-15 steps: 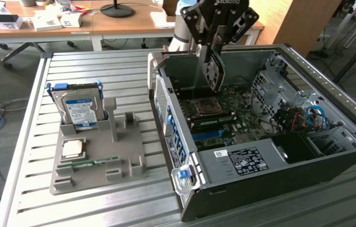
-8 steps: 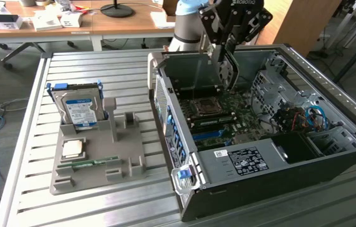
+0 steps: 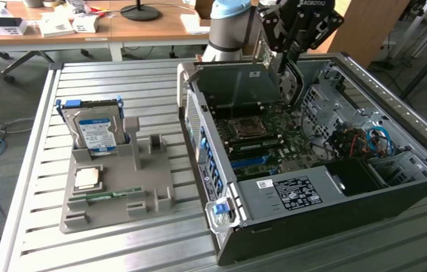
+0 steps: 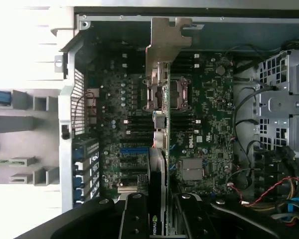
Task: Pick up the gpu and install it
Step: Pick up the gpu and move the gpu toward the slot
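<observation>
Standing on grey slatted metal table (image 3: 122,249): open black tower computer case (image 3: 296,226), right half of exterior view. Black robot gripper (image 3: 287,55) above it, upper right; fingers pinch thin flat black gpu (image 4: 158,169) with silvery bracket, edge-on over green motherboard (image 4: 212,99).

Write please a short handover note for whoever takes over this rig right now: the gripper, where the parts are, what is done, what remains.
Gripper: shut on the gpu, carrying it edge-down inside the open computer case.
Gpu: hangs over the motherboard, with its silvery bracket at the end away from the gripper.
Grey holder beside the case: holds the hard drive, the CPU and the RAM stick.
Done: the gpu is picked up and brought over the board.
Left: the gpu is not yet seated in a slot.
</observation>
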`<state>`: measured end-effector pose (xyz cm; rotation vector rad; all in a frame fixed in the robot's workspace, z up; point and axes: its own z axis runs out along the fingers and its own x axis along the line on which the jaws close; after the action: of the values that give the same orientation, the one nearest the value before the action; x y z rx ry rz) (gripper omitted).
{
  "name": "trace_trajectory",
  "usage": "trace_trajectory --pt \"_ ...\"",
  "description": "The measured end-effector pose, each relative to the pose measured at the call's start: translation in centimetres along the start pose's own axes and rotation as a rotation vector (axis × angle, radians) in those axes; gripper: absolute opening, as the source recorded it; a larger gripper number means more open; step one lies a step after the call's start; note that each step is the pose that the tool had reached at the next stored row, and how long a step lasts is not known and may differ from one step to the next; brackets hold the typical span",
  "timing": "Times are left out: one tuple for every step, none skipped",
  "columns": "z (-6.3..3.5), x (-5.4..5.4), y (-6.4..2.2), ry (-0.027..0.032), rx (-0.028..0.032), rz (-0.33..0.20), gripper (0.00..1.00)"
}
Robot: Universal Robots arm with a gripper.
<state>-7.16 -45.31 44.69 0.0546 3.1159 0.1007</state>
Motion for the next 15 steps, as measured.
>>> trace_trajectory --pt "0.01 -0.3 0.01 0.0002 -0.0015 -0.002 0.26" --pt "0.02 -0.6 0.02 0.0004 -0.0023 -0.004 0.26" --pt "0.03 -0.9 0.03 0.0005 -0.0031 -0.006 0.26" --pt "0.04 -1.2 0.04 0.0007 -0.0036 -0.008 0.26" --pt "0.04 -1.5 0.05 0.0009 -0.004 -0.011 0.26" --pt "0.05 -1.7 0.06 0.0011 -0.0041 -0.013 0.26" --pt "0.05 -2.0 0.07 0.0012 -0.0042 -0.015 0.26" --pt "0.05 -2.1 0.07 0.0013 -0.0043 -0.017 0.26" --pt "0.06 -2.2 0.07 0.0014 -0.0044 -0.019 0.26" --pt "0.06 -2.4 0.08 0.0015 -0.0044 -0.02 0.26" --pt "0.06 -2.5 0.09 0.0016 -0.0044 -0.022 0.26" --pt "0.07 -2.6 0.09 0.0017 -0.0045 -0.023 0.26" --pt "0.07 -2.6 0.09 0.0017 -0.0045 -0.024 0.26" --pt "0.07 -2.6 0.09 0.0017 -0.0044 -0.024 0.26" --pt "0.07 -2.6 0.09 0.0017 -0.0045 -0.024 0.26"
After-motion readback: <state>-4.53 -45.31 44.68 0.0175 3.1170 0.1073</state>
